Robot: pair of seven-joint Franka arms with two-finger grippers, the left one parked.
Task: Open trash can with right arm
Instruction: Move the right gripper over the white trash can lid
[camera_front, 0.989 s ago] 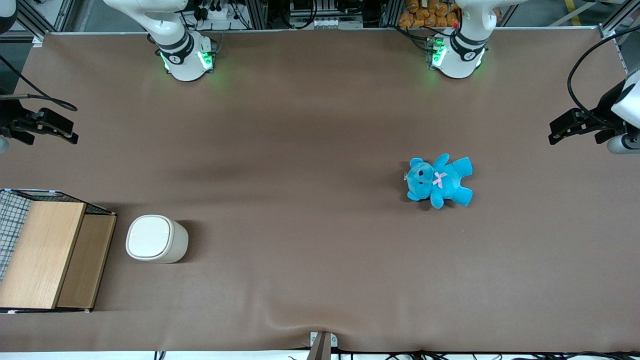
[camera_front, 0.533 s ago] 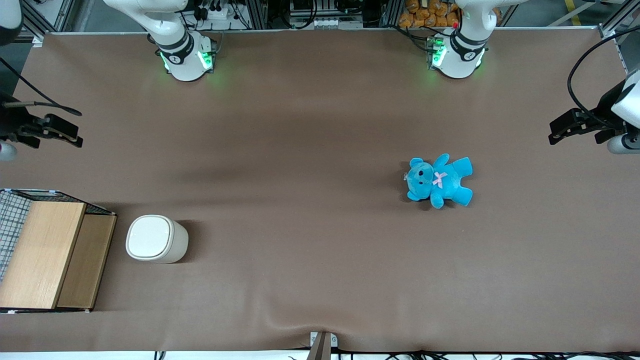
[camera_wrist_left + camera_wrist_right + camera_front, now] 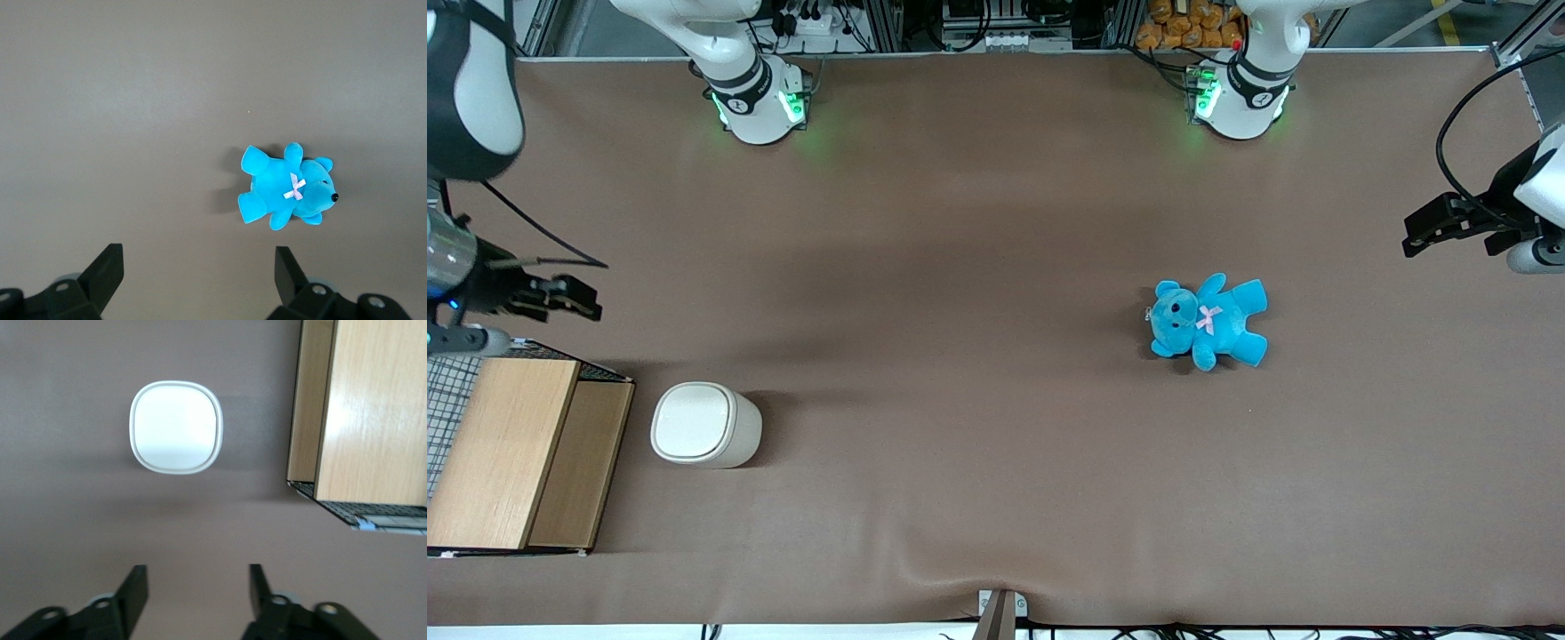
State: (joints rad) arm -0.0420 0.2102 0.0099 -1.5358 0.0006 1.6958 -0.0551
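Over the last second we have brought our right arm point(image 3: 467, 98) in from the table's edge, so our gripper point(image 3: 578, 300) now hangs above bare brown table point(image 3: 960, 400), farther from the front camera than the trash can point(image 3: 704, 425) and nearer to it than a second ago, though not yet over it. Its fingers point(image 3: 133, 593) are spread apart with nothing between them. The trash can stands upright just beside the wooden box point(image 3: 516, 453), at the working arm's end of the table, its flat lid point(image 3: 175, 427) closed inside the rim. From our wrist camera the lid sits ahead of the open fingers, so we judge the approach well begun and the lid untouched. The blue teddy bear point(image 3: 1208, 322) lies well apart, toward the parked arm's end.
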